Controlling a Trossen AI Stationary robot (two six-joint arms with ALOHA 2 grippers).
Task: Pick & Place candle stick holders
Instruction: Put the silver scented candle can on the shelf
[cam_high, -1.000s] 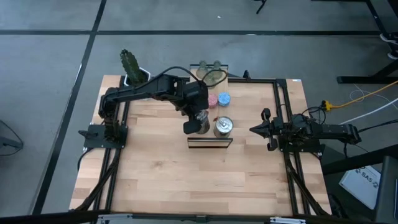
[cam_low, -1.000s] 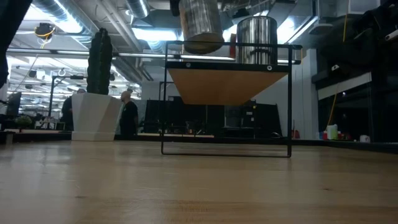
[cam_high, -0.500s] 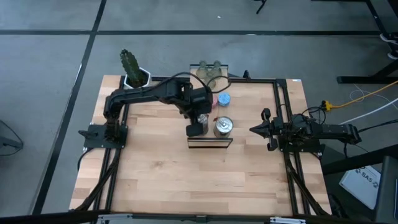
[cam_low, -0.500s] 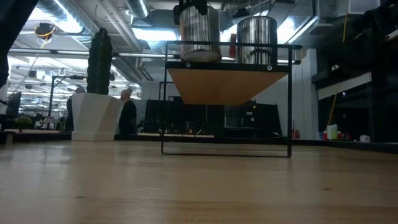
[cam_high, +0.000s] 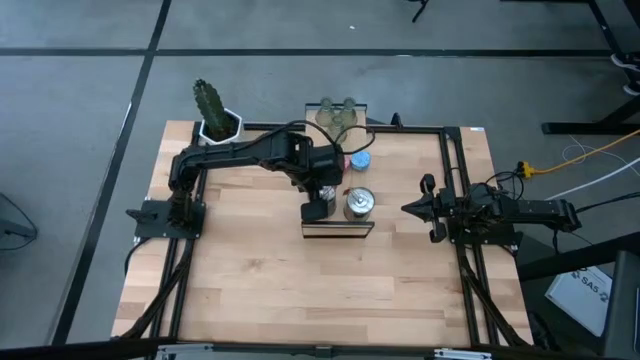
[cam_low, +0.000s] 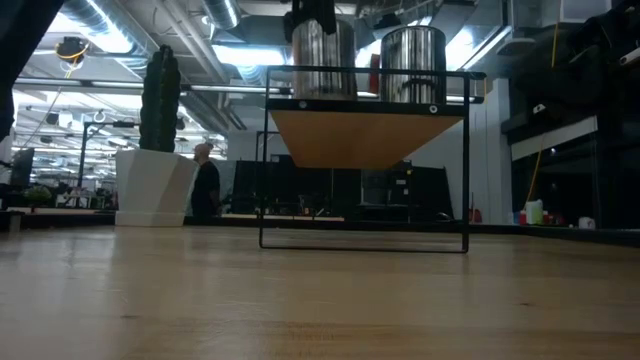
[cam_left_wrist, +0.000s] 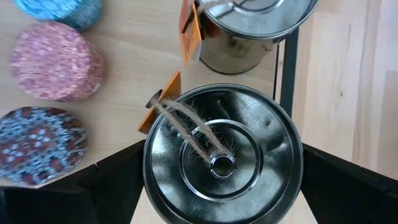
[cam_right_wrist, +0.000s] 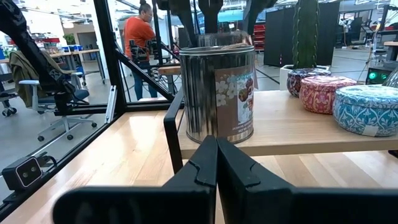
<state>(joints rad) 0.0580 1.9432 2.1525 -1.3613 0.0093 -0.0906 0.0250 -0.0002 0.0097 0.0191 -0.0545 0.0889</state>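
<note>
My left pincer (cam_high: 317, 205) clamps wide around a silver candle stick holder (cam_left_wrist: 224, 155) as it lands on the raised wooden board (cam_low: 365, 135)

My fingers (cam_left_wrist: 106, 186) stand nearly as far apart as they go, one on each side of the holder's round wall, and I judge them to be gripping it, not merely flanking it. The holder's base looks level with the board, just beside the second silver holder (cam_low: 412, 62), so I take the step in hand to be the end of the placing. The next move calls for me to let go and lift straight up without nudging its neighbour. The pink (cam_left_wrist: 56, 59), blue (cam_left_wrist: 59, 9) and purple (cam_left_wrist: 37, 146) holders sit near on the same board. My right pincer (cam_high: 408, 209) waits closed and empty at the table's right side
</note>
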